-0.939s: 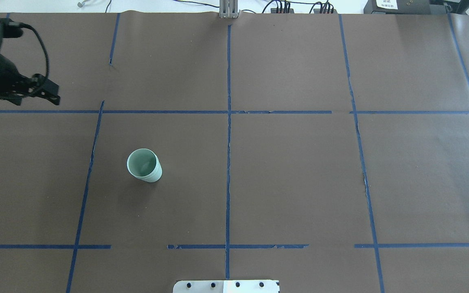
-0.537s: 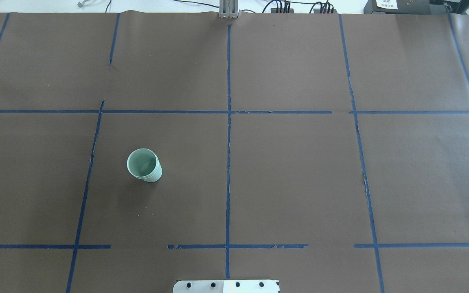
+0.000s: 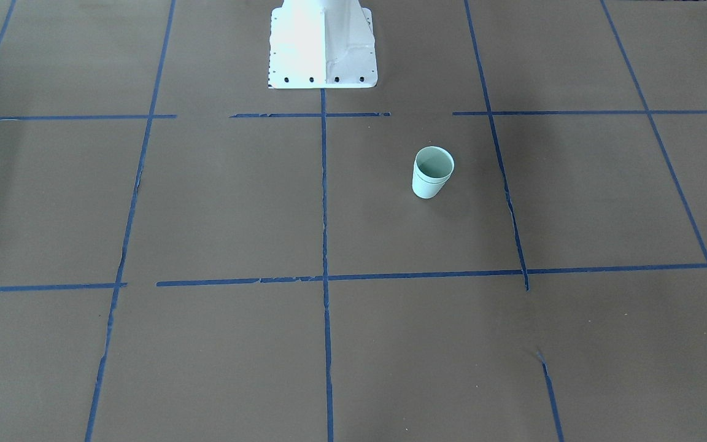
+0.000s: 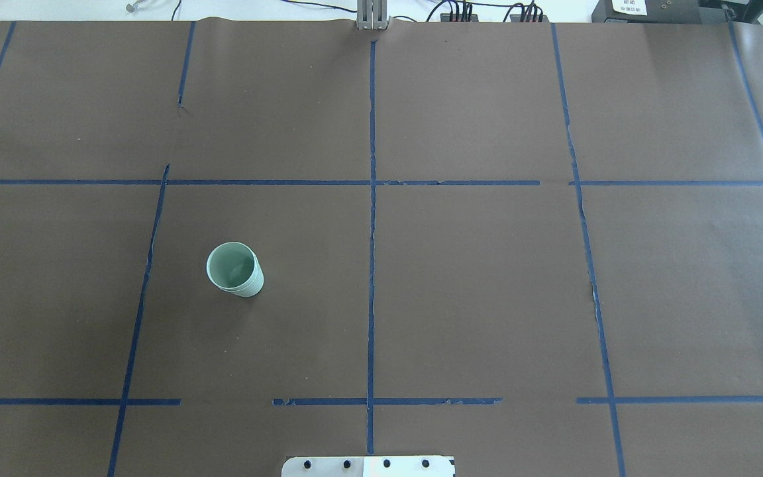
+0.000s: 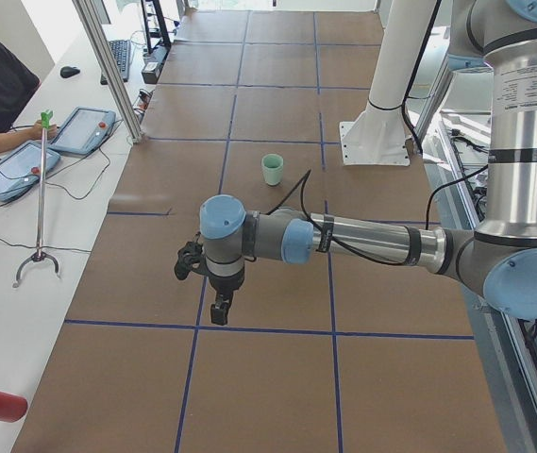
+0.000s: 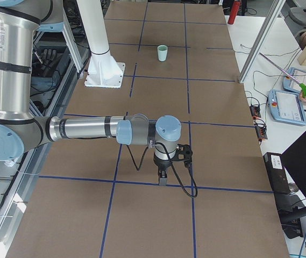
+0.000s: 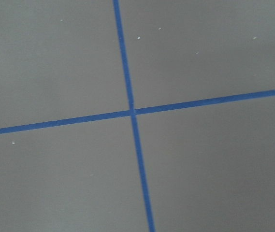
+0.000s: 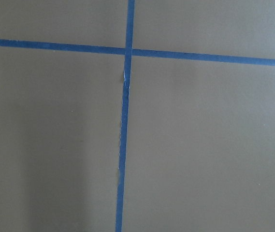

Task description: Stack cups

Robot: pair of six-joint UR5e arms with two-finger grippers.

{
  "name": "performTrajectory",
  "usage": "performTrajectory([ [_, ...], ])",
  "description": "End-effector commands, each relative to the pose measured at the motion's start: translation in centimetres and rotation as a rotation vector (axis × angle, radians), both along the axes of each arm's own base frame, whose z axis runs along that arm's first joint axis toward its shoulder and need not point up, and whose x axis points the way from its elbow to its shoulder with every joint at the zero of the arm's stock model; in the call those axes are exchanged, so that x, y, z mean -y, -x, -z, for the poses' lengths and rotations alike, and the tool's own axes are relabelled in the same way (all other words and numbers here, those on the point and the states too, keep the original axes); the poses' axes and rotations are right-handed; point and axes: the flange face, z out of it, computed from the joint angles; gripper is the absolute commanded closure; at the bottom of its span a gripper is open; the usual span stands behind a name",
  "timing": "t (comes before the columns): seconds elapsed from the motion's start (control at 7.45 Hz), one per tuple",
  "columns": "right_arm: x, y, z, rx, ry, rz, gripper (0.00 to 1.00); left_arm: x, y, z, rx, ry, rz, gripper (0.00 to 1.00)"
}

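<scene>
The two pale mint-green cups (image 4: 234,268) stand upright as one nested stack on the brown table, left of the centre line; a double rim shows in the front-facing view (image 3: 432,172). They also show far off in the left view (image 5: 273,169) and the right view (image 6: 162,52). My left gripper (image 5: 219,310) hangs over the table's left end, far from the cups, and shows only in the left view. My right gripper (image 6: 162,177) hangs over the right end and shows only in the right view. I cannot tell whether either is open or shut. Both wrist views show only table and tape.
Blue tape lines (image 4: 371,199) divide the brown table cover into a grid. The white robot base plate (image 4: 368,466) sits at the near edge. An operator's tablets (image 5: 13,170) and a pole lie beyond the table's far edge.
My left gripper has moved left out of the overhead view. The stacked cups have not moved.
</scene>
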Motion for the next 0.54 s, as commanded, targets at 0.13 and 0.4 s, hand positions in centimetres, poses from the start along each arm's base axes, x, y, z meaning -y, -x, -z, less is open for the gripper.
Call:
performTrajectory([
  [0.13, 0.00, 0.00, 0.00, 0.000, 0.000, 0.000, 0.00, -1.44, 0.96, -2.14, -0.049, 0.048, -0.017, 0.00],
  [0.4, 0.01, 0.00, 0.01, 0.000, -0.001, 0.000, 0.00, -1.53, 0.42, -2.07, -0.123, 0.063, -0.016, 0.00],
])
